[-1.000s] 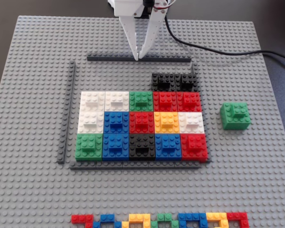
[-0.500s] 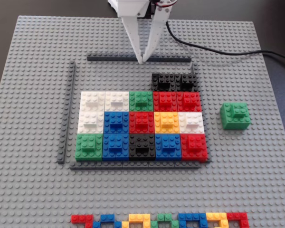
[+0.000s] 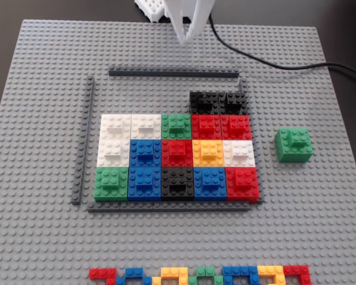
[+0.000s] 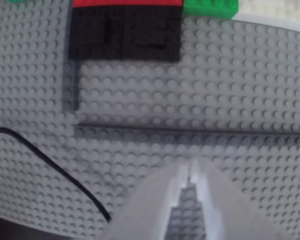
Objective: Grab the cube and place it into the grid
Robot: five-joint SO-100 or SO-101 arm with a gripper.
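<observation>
The loose green cube [image 3: 294, 145] with a smaller green brick on top sits on the grey baseplate [image 3: 41, 89], right of the grid, in the fixed view. The grid [image 3: 178, 157] of coloured square blocks is framed by dark grey strips; its top row holds only two black blocks [image 3: 217, 102] at the right. My white gripper [image 3: 187, 39] hangs at the far edge of the plate, behind the grid's top strip [image 3: 173, 73]. In the wrist view the gripper [image 4: 190, 172] has its fingertips together and holds nothing; the black blocks [image 4: 125, 40] lie ahead of it.
A black cable [image 3: 273, 62] runs across the plate's far right corner, and shows in the wrist view [image 4: 55, 167]. A row of small flat coloured bricks [image 3: 199, 275] lies at the near edge. A green grid block [image 3: 111, 183] sits at the grid's near left corner.
</observation>
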